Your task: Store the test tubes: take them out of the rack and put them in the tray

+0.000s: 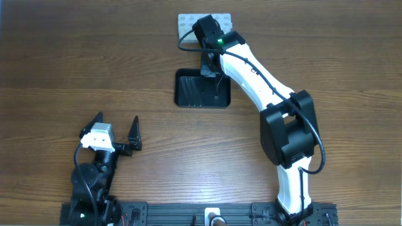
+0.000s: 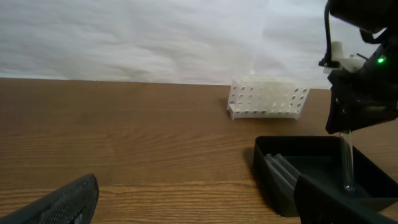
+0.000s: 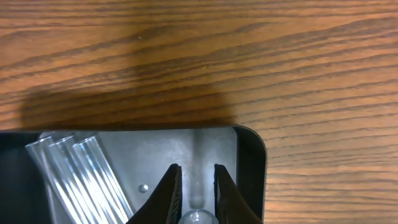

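The white test tube rack [image 1: 188,24] stands at the table's far middle and is seen from the side as the rack [image 2: 267,98]. In front of it lies the black tray [image 1: 183,91], with three clear tubes [image 3: 73,175] lying side by side on its floor. My right gripper [image 1: 210,68] hangs over the tray's right part, shut on one clear test tube [image 2: 347,155] held upright, its lower end inside the tray [image 2: 277,186]. From above, that tube [image 3: 197,216] sits between my fingers [image 3: 169,190]. My left gripper [image 1: 116,130] rests open at the near left, holding nothing.
Bare wooden table surrounds the tray and rack. A pale wall stands behind the rack. The right arm's white links [image 1: 257,78] stretch from the near right edge diagonally toward the tray.
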You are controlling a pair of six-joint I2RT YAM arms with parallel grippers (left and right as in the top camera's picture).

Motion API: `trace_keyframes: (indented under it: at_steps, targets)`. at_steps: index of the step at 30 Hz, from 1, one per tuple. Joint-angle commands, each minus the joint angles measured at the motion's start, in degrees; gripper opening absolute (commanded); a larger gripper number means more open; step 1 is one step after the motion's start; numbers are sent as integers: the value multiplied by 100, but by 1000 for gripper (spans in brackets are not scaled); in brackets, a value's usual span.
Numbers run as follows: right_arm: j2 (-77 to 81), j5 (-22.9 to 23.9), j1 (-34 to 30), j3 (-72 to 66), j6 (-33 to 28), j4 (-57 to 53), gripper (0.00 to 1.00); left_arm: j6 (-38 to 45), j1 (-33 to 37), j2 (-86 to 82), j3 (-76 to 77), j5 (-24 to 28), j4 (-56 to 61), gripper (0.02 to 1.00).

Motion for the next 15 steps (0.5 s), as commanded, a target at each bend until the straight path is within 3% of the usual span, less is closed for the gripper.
trace_keyframes:
  at_steps: [1, 8, 15]
  targets:
    - [234, 37, -11, 2, 203, 4, 86, 63, 35, -42, -24, 76, -26, 1000]
    - [426, 33, -4, 0, 208, -7, 104, 63, 35, -42, -24, 76, -26, 1000]
    - [433, 35, -4, 0, 203, 15, 194, 63, 35, -42, -24, 76, -26, 1000]
